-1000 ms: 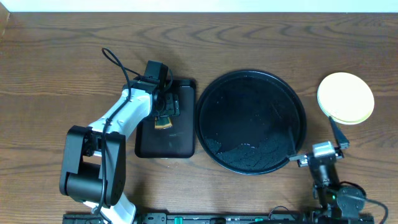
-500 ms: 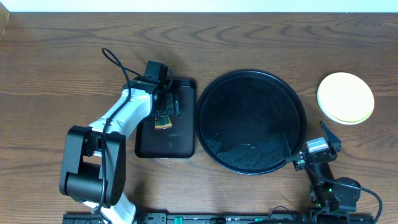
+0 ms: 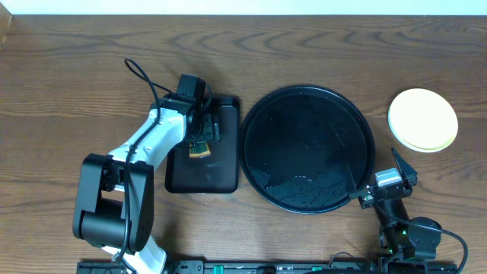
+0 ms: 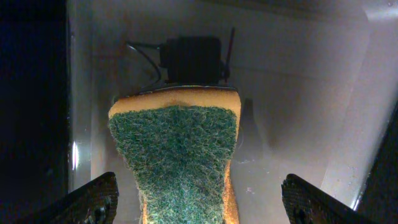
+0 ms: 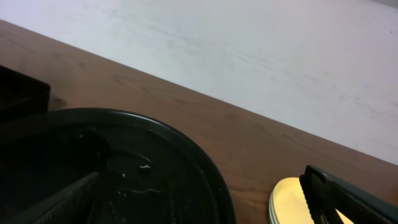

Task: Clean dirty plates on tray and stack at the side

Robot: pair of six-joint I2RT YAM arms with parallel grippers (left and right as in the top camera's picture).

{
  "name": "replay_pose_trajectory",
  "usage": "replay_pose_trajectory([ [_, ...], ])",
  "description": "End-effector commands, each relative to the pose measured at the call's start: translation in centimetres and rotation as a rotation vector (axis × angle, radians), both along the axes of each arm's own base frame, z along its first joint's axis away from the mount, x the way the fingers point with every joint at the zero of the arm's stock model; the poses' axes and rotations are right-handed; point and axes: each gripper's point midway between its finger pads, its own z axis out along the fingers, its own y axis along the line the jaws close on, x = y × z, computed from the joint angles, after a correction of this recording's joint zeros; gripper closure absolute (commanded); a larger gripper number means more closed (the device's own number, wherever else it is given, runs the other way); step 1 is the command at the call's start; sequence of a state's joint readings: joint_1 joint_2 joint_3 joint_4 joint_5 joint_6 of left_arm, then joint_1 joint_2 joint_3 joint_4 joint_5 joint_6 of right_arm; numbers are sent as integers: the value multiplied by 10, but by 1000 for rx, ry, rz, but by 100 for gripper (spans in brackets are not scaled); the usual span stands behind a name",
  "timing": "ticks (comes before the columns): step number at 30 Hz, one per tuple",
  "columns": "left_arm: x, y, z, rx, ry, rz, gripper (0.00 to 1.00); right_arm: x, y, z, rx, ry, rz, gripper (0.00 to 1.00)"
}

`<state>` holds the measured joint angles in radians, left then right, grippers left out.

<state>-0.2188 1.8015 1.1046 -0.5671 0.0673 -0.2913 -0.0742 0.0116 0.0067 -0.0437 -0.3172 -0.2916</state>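
The left pincer (image 3: pixel 199 138) hangs low over the small rectangular tray (image 3: pixel 219 176) with its fingers spread wide. A yellow sponge (image 4: pixel 175 155) lies green side up between them, ungripped. One finger (image 4: pixel 93 200) is just beside the sponge and the other is well apart from it. The right pincer (image 3: pixel 377 172) is open too, straddling the near right rim of the round black tray (image 3: pixel 308 99). One of its fingers is over the tray's floor and the other is outside, over the tabletop (image 3: pixel 76 68). Droplets (image 5: pixel 143 167) glisten on the tray floor ahead of this pincer. The plates (image 3: pixel 423 119) sit stacked on the tabletop beyond and to the right of it, outside the tray. A yellow one is on top, with a pale edge of another showing beneath.
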Motion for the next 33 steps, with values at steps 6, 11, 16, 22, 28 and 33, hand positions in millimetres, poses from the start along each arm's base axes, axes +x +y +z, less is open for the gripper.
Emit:
replay_pose_trajectory([
  [6,-1,3,-1,16,0,0,15,-1,2,0,17,4,7,1],
  [11,-1,3,-1,16,0,0,15,-1,2,0,17,4,7,1],
  [16,-2,3,0,16,0,0,15,-1,2,0,17,4,7,1],
  [22,4,3,55,-10,-144,3,15,-1,2,0,17,4,7,1],
  [28,4,20,153,17,-437,45,15,-1,2,0,17,4,7,1],
  [33,-27,31,216,-9,-642,67,15,-1,2,0,17,4,7,1],
])
